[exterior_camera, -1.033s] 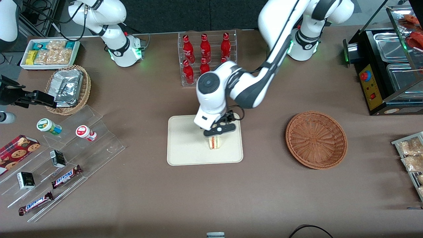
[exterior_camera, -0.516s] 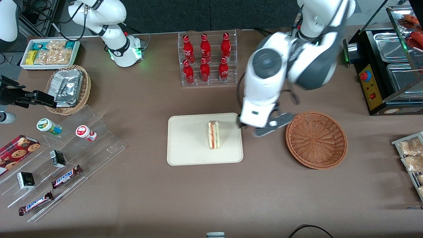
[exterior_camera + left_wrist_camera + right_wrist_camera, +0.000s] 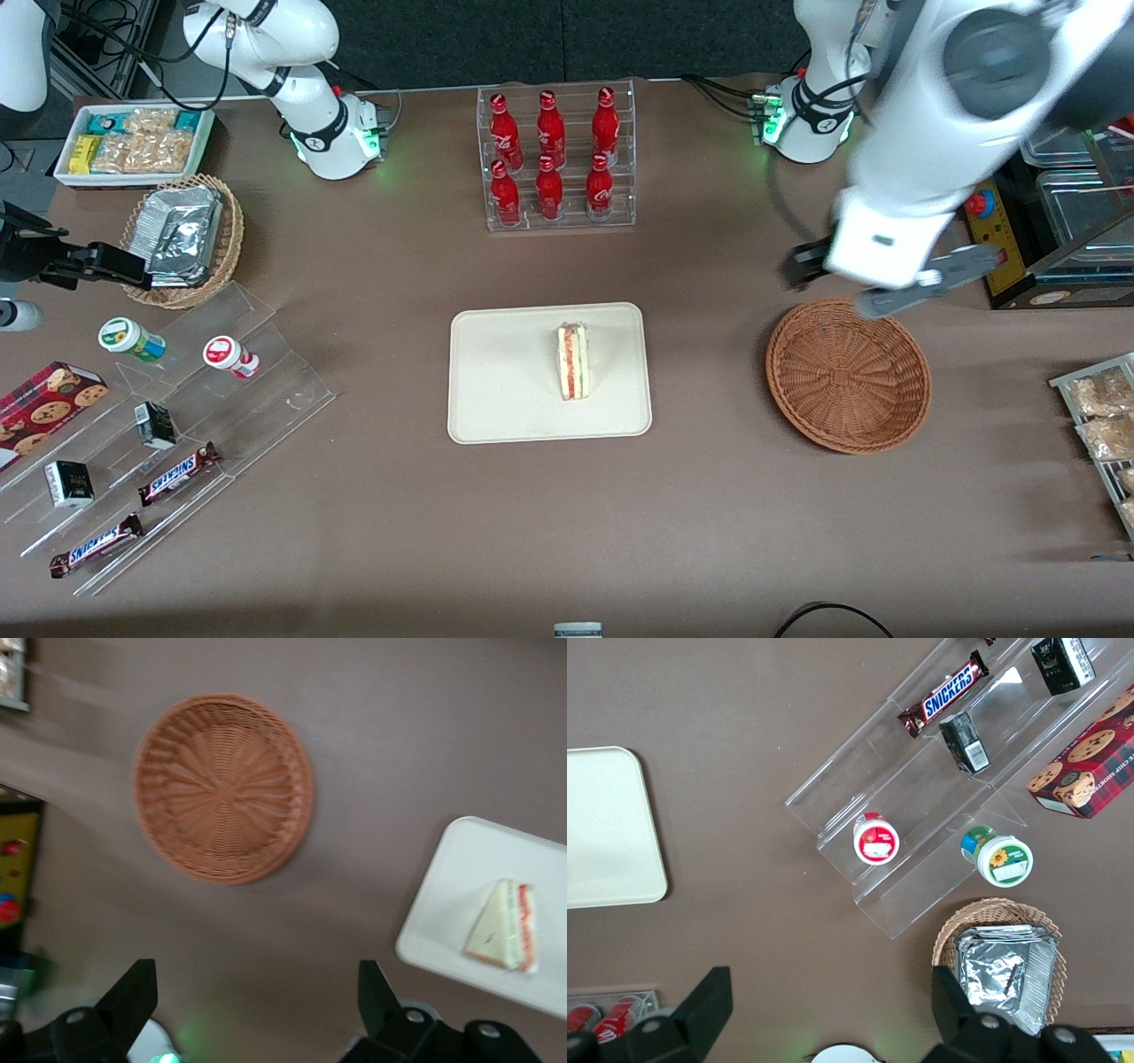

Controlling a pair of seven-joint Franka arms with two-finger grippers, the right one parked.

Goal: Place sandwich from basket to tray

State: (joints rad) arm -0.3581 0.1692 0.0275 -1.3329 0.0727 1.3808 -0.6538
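Brown tabletop (image 3: 399, 532); dark wall above it; black counter appliance (image 3: 1019, 221) at working arm's end.

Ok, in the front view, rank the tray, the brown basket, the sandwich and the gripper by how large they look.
1. Tray, largest.
2. Basket, a bit smaller.
3. Gripper, open above the basket's rim; it is higher and nearer the camera, so its rank is unsure.
4. Sandwich, smallest, lying on the tray.

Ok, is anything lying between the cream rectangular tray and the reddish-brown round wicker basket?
No. In the front view only bare brown tabletop separates the cream rectangular tray from the reddish-brown wicker basket. The open gripper hovers above the basket's farther rim, not between them.
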